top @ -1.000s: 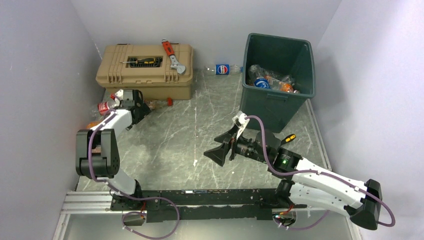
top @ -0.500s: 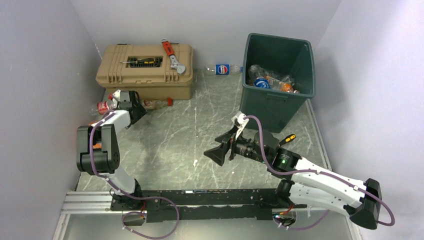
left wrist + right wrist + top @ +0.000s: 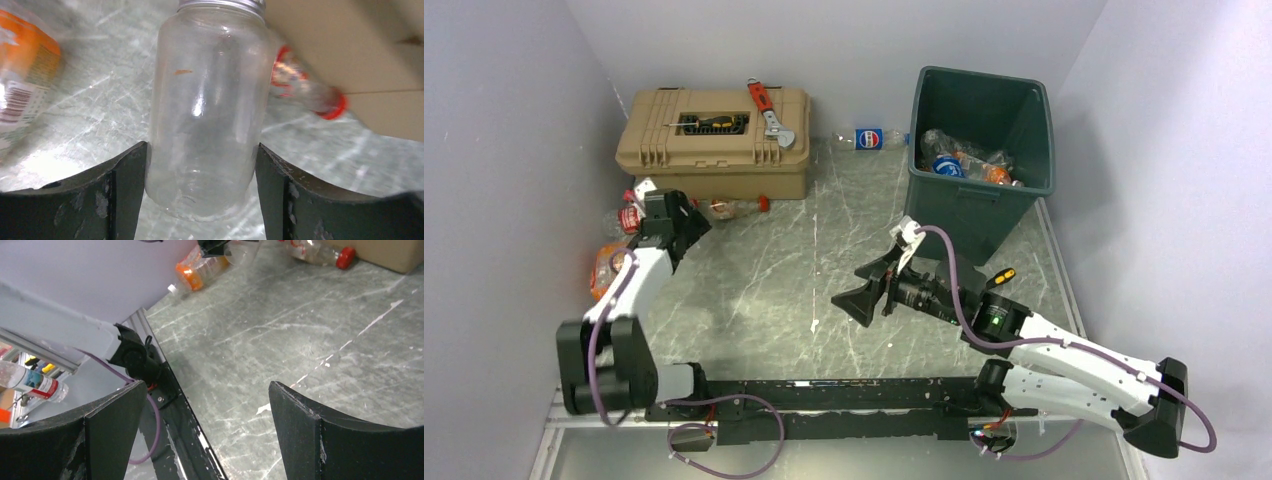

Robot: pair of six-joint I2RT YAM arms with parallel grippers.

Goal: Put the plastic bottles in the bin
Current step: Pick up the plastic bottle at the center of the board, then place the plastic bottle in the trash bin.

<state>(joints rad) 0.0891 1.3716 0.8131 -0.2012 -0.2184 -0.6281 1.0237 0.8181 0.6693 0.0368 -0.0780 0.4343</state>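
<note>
My left gripper (image 3: 202, 150) is shut on a clear, label-free plastic bottle (image 3: 205, 100) with a silvery cap, both jaws touching its sides. In the top view this gripper (image 3: 679, 222) is at the far left, in front of the toolbox. A crushed red-capped bottle (image 3: 736, 207) (image 3: 306, 89) lies just beyond it. An orange-labelled bottle (image 3: 608, 266) (image 3: 25, 75) and a red-labelled one (image 3: 629, 215) lie by the left wall. A blue-labelled bottle (image 3: 873, 138) lies at the back. The dark green bin (image 3: 969, 215) at back right holds several bottles (image 3: 964, 160). My right gripper (image 3: 864, 296) (image 3: 207, 390) is open and empty mid-table.
The tan toolbox (image 3: 714, 140) stands at back left with a red wrench (image 3: 764, 105) and a yellow-handled screwdriver (image 3: 709, 122) on top. Walls close in the left, back and right sides. A black rail (image 3: 824, 395) runs along the near edge.
My left arm has raised its gripper, uncovering more of the orange-labelled bottle. The right gripper has barely moved.
</note>
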